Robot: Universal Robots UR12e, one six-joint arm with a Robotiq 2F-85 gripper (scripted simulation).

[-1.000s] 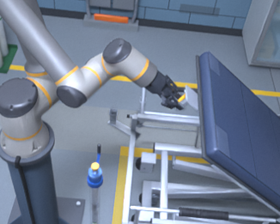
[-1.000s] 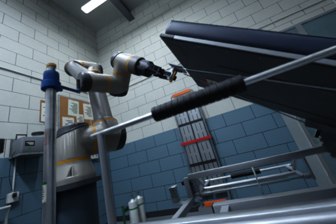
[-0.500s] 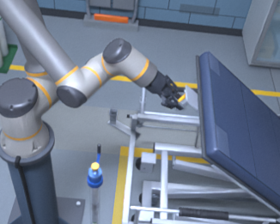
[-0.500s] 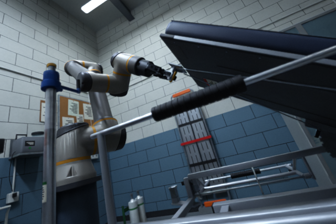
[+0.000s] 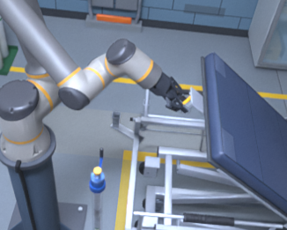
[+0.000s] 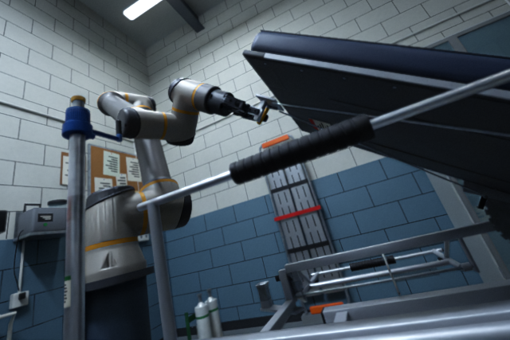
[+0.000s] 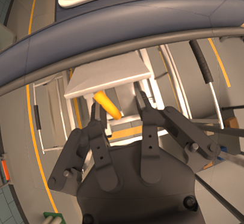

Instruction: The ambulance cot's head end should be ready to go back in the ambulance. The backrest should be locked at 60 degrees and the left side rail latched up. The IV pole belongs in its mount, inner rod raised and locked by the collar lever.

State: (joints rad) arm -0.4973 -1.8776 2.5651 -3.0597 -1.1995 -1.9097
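My gripper (image 7: 118,106) reaches behind the top edge of the raised navy backrest (image 5: 250,130), and its fingers are open around the orange release handle (image 7: 107,104) that hangs under a grey bracket (image 7: 106,76) on the backrest's back. The same handle (image 6: 262,114) shows yellow at my fingertips (image 5: 180,103) from the side. The IV pole (image 6: 75,221) stands upright near my base. Its blue collar (image 6: 77,122) sits near the top, with a yellow tip (image 5: 96,170) above it. A side rail with a black grip (image 6: 302,149) slants across the near side of the cot.
Behind the cot a folded stretcher board (image 6: 294,208) with orange trim leans on the blue-and-white brick wall. The cot's grey frame tubes (image 5: 166,161) lie under the backrest. Two gas cylinders (image 6: 204,315) stand by the wall. My base pedestal (image 5: 27,192) is at the left.
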